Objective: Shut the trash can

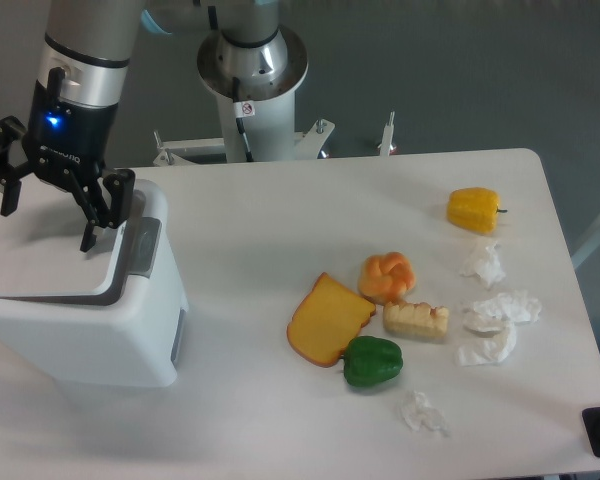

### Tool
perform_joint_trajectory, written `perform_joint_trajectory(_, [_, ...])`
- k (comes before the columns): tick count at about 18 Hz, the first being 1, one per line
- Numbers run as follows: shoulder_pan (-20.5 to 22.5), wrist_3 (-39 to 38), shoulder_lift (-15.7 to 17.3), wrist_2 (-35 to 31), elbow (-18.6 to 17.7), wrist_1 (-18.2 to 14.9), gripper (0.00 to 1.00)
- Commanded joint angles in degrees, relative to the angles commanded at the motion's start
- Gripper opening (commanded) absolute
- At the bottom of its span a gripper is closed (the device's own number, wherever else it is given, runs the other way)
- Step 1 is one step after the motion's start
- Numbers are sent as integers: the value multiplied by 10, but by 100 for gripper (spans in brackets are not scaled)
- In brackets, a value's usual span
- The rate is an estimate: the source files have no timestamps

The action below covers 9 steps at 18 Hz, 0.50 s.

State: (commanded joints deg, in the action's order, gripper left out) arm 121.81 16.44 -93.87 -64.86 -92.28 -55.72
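Note:
The trash can (pixel 100 340) is a big white box at the table's left edge, with a grey latch (pixel 143 247) on its right side. Its flat white lid (pixel 35 265) lies almost level on the body, and a thin dark slit shows along the lid's front edge. My gripper (pixel 48 215) hangs open just over the lid, its black fingers (pixel 92 228) spread wide with nothing between them. I cannot tell whether the fingertips touch the lid.
Right of the bin lie a cheese wedge (pixel 328 319), a green pepper (pixel 372 361), a bread roll (pixel 387 276), a pale corn piece (pixel 416 320) and a yellow pepper (pixel 473 209). Crumpled papers (pixel 498 310) sit near the right edge. The robot base (pixel 252 80) stands behind the table.

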Motion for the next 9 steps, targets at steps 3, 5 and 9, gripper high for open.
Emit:
perform_joint_trajectory(3, [4, -1, 1, 0, -2, 0, 100])
perform_joint_trajectory(5, [6, -2, 1, 0, -3, 0, 100])
perform_joint_trajectory(9, [7, -1, 1, -1, -3, 0, 100])
